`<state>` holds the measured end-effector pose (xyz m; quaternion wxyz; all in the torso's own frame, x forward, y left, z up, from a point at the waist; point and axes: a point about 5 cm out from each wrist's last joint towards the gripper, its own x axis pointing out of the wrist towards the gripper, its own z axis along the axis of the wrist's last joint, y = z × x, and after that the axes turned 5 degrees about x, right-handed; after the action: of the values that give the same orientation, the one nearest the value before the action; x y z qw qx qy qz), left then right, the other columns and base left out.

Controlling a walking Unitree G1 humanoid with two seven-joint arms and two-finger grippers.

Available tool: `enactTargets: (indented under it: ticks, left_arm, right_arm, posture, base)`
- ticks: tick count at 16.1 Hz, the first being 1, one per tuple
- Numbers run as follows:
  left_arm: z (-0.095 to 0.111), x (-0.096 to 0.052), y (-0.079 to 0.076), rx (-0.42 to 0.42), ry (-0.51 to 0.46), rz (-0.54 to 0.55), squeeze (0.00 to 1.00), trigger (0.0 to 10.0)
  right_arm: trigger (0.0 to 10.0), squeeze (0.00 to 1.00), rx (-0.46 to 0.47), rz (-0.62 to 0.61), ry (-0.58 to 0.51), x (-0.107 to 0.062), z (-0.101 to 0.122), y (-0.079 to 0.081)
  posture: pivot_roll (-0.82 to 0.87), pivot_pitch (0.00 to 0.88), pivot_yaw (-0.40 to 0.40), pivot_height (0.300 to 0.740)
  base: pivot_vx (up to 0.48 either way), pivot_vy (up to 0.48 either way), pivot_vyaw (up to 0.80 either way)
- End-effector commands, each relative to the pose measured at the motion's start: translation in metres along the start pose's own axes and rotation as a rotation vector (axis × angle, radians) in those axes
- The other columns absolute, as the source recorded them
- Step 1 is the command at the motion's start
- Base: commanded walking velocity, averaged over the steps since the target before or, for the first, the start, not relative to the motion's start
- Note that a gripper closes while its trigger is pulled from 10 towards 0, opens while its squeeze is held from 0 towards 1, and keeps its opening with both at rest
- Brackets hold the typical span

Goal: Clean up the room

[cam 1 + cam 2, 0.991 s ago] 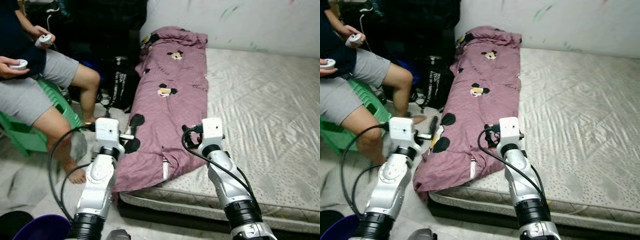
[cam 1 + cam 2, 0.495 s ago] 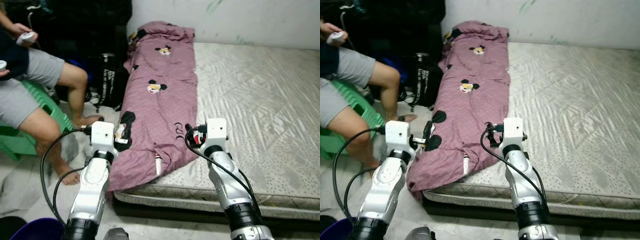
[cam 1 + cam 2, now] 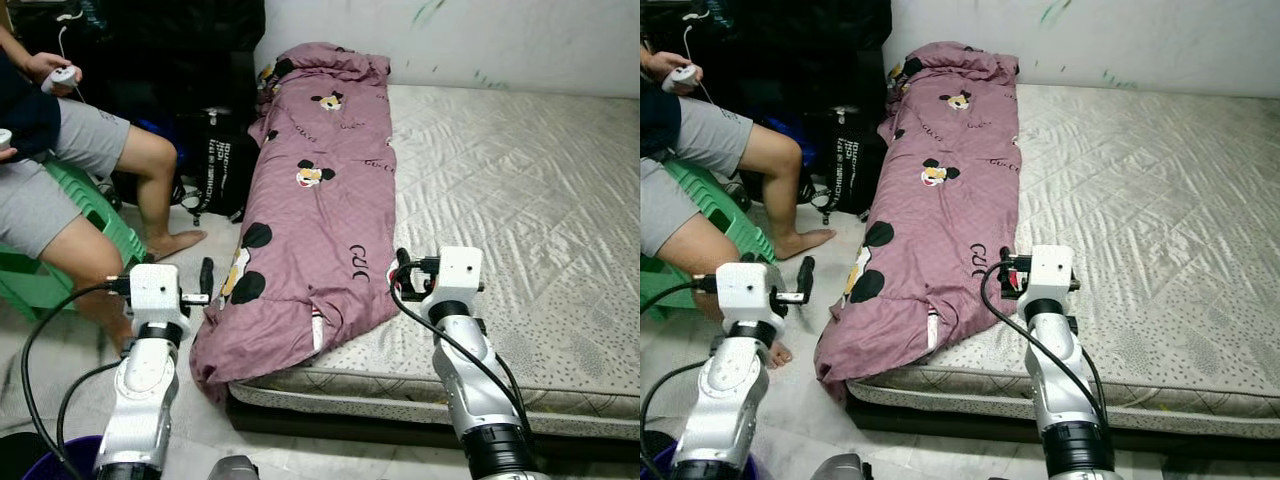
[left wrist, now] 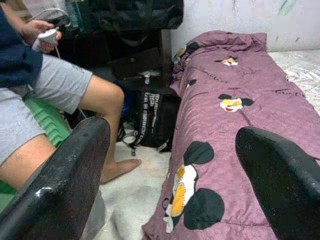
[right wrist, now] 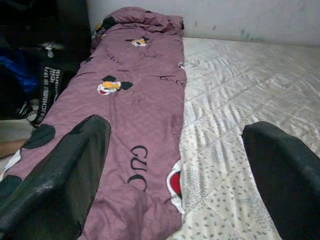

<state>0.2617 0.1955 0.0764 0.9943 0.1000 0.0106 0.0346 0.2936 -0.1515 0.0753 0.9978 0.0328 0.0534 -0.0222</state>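
quilt (image 3: 320,200) is laid along the bed's (image 3: 520,200) left edge, near corner drooped over the side toward the floor | left end effector (image 3: 205,277) is spread, empty, beside that overhang | right end effector (image 3: 402,268) is spread, empty, at the quilt's near right edge | risk: a one-sided pull is judged likely to drag the quilt off; person's leg (image 3: 160,190) is near the left arm

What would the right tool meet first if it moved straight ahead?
Probably the purple blanket: the right tool looks along the blanket's right edge where it lies on the mattress. Depth is unclear.
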Motion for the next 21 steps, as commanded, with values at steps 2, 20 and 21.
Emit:
enactTargets:
  ticks: [2, 20, 21]
  left_arm:
    - [0.0044, 0.0025, -0.0068, 0.027, -0.020, -0.042, 0.00, 10.0]
    - [0.0034, 0.0078, -0.0086, -0.007, -0.010, -0.053, 0.00, 10.0]
    - [0.0035, 0.0079, -0.0088, -0.006, -0.011, -0.053, 0.00, 10.0]
  right_arm:
    - [10.0, 0.00, 0.005, -0.015, -0.013, 0.0007, 0.0037, -0.0016]
    - [10.0, 0.00, -0.004, -0.012, -0.008, 0.0033, 0.0052, -0.0013]
    - [10.0, 0.00, -0.006, -0.013, -0.009, 0.0033, 0.0052, -0.0013]
  posture:
    - [0.07, 0.000, 0.021, 0.740]
    - [0.07, 0.000, 0.016, 0.740]
    - [0.07, 0.000, 0.015, 0.740]
  base:
    - [0.000, 0.000, -0.80]
    - [0.000, 0.000, -0.36]
    - [0.000, 0.000, -0.80]
